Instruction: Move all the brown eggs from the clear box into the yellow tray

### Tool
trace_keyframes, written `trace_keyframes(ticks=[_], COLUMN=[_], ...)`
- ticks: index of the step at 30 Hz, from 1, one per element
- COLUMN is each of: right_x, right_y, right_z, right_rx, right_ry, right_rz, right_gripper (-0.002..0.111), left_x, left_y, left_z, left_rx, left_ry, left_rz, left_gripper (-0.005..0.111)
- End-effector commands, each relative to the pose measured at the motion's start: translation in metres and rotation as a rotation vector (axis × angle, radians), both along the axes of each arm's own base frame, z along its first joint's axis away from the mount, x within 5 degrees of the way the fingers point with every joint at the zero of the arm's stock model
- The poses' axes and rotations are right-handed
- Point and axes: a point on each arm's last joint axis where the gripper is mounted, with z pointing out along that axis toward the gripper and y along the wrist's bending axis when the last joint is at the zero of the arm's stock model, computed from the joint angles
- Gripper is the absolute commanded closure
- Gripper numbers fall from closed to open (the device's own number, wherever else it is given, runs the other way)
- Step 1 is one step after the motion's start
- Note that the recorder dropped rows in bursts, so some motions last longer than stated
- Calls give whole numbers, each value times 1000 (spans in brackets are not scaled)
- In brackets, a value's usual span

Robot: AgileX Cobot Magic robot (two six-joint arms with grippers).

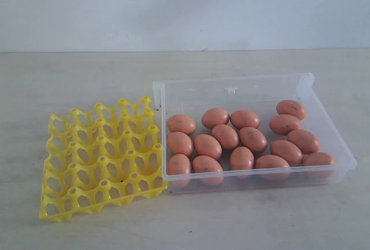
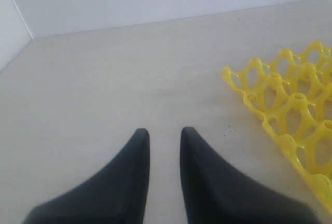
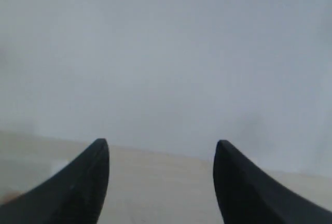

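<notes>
1. Left tool (image 2: 164, 129): black tips only a narrow gap apart, nothing between, over the pale bench (image 2: 104, 79) near a corner of the bright yellow plastic lattice egg tray (image 2: 296, 111).
2. Right tool (image 3: 162, 142): tips spread about halfway, gripping nothing.
3. Front left on the bench: that yellow tray.
4. Right up against its right side: shallow clear plastic box (image 1: 243, 88), all sixteen smooth pinkish-brown oval eggs (image 1: 225, 136) loose inside.
5. Furthest back: plain white wall (image 1: 185, 7).

Right gripper (image 3: 162, 142) held about half open with nothing between its two dark tapered fingers (image 3: 78, 187), tips pointing toward a pale grey-white wall (image 3: 166, 53) that fills most of the view, above a thin blurred strip of light beige table (image 3: 161, 182).
</notes>
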Motion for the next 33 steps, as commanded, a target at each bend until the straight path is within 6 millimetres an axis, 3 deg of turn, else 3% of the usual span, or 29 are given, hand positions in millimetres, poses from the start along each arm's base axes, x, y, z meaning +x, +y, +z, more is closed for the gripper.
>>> trace_keyframes(ticks=[1,4,7,12,15,19,21,29,33], right_x=[-2,-2,-2,-3,-12,-29,-29,-14,-13], right_y=[-2,-3,-3,-5,-13,-28,-29,-17,-14], right_z=[8,6,5,8,24,37,37,24,25], right_rx=[690,1201,1386,1440,1508,1405,1323,1427,1358], right_ry=[-217,-306,-337,-393,-650,-957,-938,-668,-631], right_rz=[131,217,251,276,375,358,305,318,318], right_gripper=[52,52,52,52,52,52,52,52,54], left_x=[0,0,0,0,0,0,0,0,0], left_y=[0,0,0,0,0,0,0,0,0], left_z=[-1,-1,-1,-1,-1,-1,-1,-1,-1], left_rx=[-3,-3,-3,-3,-3,-3,-3,-3,-3], left_ry=[-5,-5,-5,-5,-5,-5,-5,-5,-5], left_rz=[1,1,1,1,1,1,1,1,1], left_gripper=[85,85,85,85,85,85,85,85,85])
